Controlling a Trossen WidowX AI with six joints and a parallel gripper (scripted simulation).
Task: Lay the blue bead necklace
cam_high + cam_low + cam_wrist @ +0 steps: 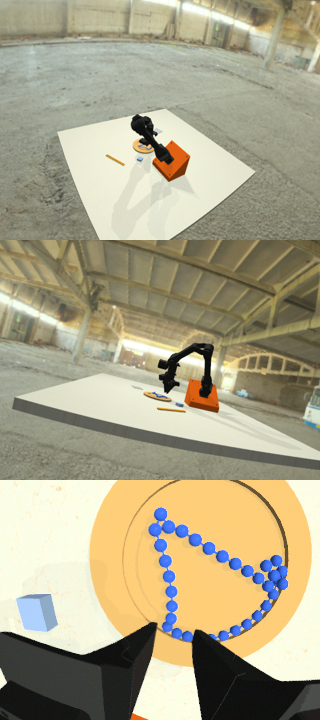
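Note:
The blue bead necklace (171, 591) (160, 396) lies on the round wooden bead board (107, 555) (147, 395) (143, 152). In the wrist view its lower stretch curves along the groove, from lower left to right. Two nearly straight stretches cross inside the ring and meet in a corner at the upper left. Several beads bunch at the right edge. The groove shows bare at the top and upper right. My gripper (175, 632) (167, 392) is partly open and points down over the board's near edge. Beads of the lower stretch show between and beyond its tips; one fingertip hides part of it.
A light blue block (37, 613) (139, 158) (179, 404) is beside the board. An orange-yellow beaded strip (115, 159) (171, 409) lies farther out. A thin grey square (157, 130) (137, 387) lies beyond the board. The arm stands on an orange wedge base (178, 157) (196, 392).

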